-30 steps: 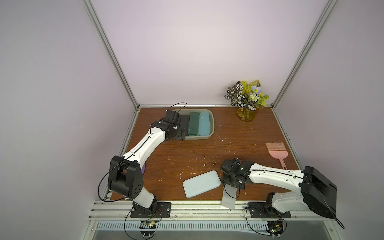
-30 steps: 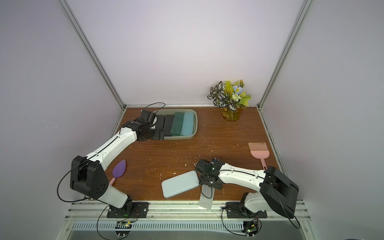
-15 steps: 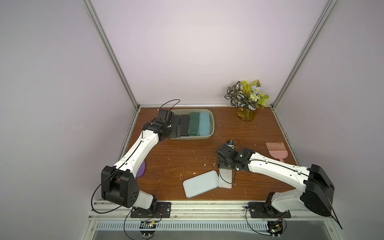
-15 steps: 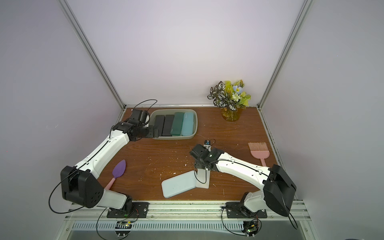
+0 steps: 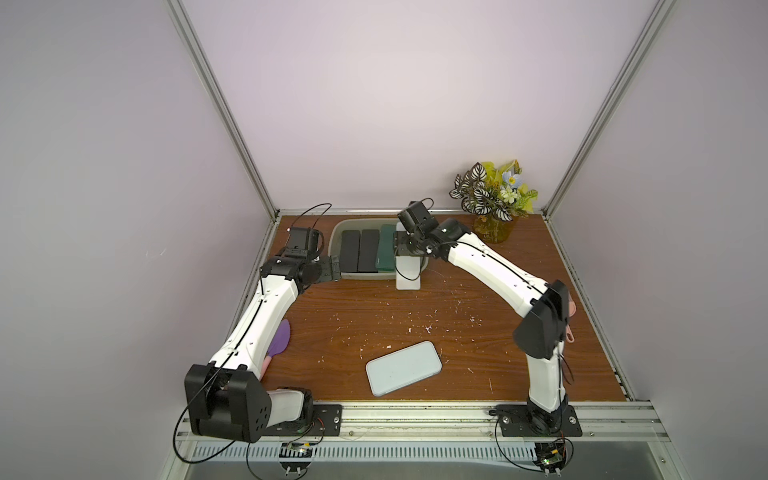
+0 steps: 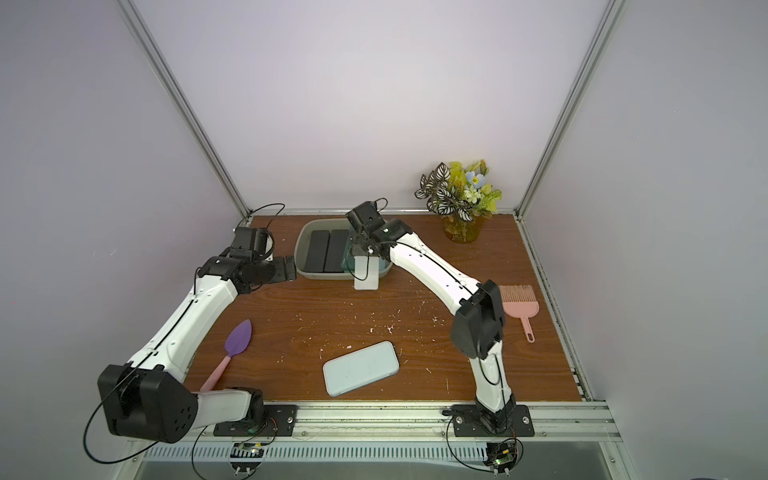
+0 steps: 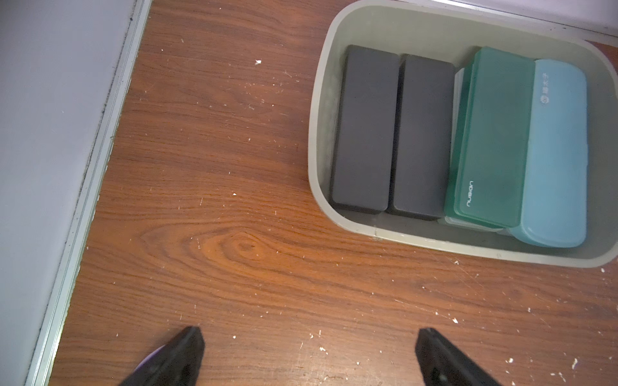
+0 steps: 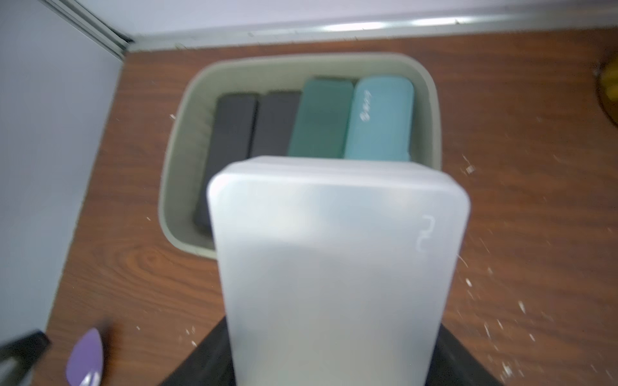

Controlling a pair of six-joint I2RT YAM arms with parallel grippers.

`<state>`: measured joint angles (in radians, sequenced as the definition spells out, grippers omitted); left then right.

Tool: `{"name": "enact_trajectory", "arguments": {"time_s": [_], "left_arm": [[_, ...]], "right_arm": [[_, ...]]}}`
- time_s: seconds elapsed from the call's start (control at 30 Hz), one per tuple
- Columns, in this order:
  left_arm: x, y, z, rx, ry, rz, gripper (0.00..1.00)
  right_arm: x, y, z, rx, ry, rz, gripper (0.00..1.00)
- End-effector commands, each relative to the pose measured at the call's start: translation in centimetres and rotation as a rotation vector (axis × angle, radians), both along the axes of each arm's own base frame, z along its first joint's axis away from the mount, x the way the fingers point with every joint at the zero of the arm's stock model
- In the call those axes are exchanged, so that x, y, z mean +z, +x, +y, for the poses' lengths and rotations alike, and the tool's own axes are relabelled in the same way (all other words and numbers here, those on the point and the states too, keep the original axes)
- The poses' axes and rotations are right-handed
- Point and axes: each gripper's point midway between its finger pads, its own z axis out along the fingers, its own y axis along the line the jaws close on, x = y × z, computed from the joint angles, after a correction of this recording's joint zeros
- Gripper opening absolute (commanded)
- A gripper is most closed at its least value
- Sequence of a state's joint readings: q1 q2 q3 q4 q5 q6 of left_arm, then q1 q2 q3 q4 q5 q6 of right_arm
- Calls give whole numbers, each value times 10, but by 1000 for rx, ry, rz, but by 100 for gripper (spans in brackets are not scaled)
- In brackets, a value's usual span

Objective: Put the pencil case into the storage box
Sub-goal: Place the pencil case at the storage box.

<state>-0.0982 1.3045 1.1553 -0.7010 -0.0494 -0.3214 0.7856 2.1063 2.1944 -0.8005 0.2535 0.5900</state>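
right gripper (image 5: 409, 249): clamped on frosted white pencil case (image 8: 337, 267)
pencil case: hangs end-down at near rim of storage box (image 7: 314, 133) — off the table (image 5: 415, 316)
left gripper (image 7: 309, 337): fingers wide apart, beside storage box

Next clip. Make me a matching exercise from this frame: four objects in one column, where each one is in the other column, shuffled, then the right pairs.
Things
1. white pencil case
2. pale blue case
3. black cases
4. purple spatula

Places
a. inside the storage box
b. flat on the table, midway between the arms
c. gripped by the right gripper
d. on the table beside the left arm

Pairs: 1-c, 2-b, 3-a, 4-d
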Motion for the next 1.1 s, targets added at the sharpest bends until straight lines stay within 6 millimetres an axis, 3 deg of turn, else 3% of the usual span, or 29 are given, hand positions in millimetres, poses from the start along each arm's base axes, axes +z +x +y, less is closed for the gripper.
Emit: {"name": "enact_trajectory", "arguments": {"time_s": [0.0, 0.07, 0.23, 0.47, 0.77, 0.93, 1.07], "left_arm": [[3, -6, 7, 13, -2, -7, 100], [6, -6, 10, 20, -5, -16, 100], [8, -10, 18, 32, -7, -24, 100], [2, -14, 19, 35, -18, -12, 100], [-3, -15, 20, 34, -14, 0, 100], [-4, -15, 19, 34, -16, 4, 100], [-4, -16, 20, 34, -13, 3, 100]], "right_arm": [[20, 21, 27, 73, 11, -43, 57], [28, 38, 44, 79, 72, -88, 54], [10, 64, 74, 91, 163, -160, 54], [7, 90, 101, 96, 248, -251, 54], [-7, 102, 119, 70, 371, -268, 54], [-3, 110, 133, 74, 463, -312, 54], [-16, 115, 134, 55, 464, -308, 54]]}}
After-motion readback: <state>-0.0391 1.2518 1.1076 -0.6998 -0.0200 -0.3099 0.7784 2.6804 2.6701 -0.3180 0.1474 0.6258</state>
